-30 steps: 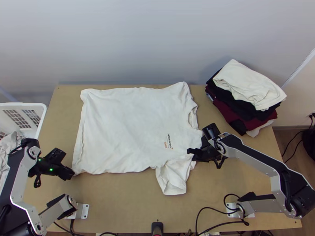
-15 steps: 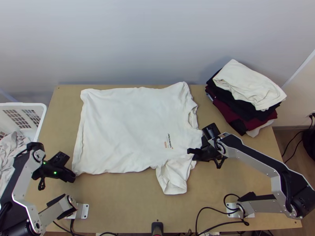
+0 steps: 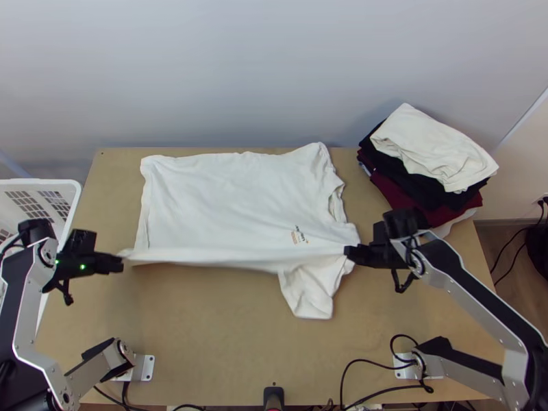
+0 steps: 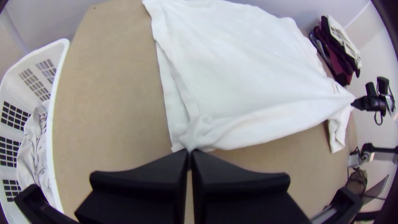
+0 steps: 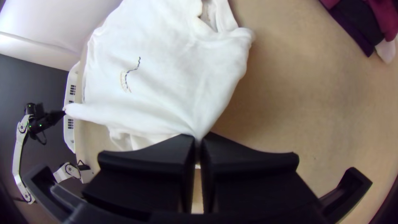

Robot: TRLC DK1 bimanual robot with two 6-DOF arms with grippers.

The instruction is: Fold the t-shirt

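In the top view a white t-shirt (image 3: 226,205) lies spread, its near side lifted and stretched between the grippers, with a sleeve (image 3: 309,293) hanging nearest the table's front edge. My left gripper (image 3: 120,262) is shut on the near hem corner; in the left wrist view this gripper (image 4: 190,152) pinches gathered cloth. My right gripper (image 3: 348,253) is shut on the shirt's shoulder area beside the sleeve; in the right wrist view the gripper (image 5: 198,140) has cloth converging between its fingertips.
Folded garments (image 3: 431,164) are stacked at the table's back right, a white one on top. A white basket (image 3: 68,188) holding cloth stands at the left. The table (image 3: 219,335) shows bare wood in front of the shirt.
Both grippers have moved up and toward the table's far side, with the shirt's near edge lifted between them. My left gripper has stayed shut on the hem corner.
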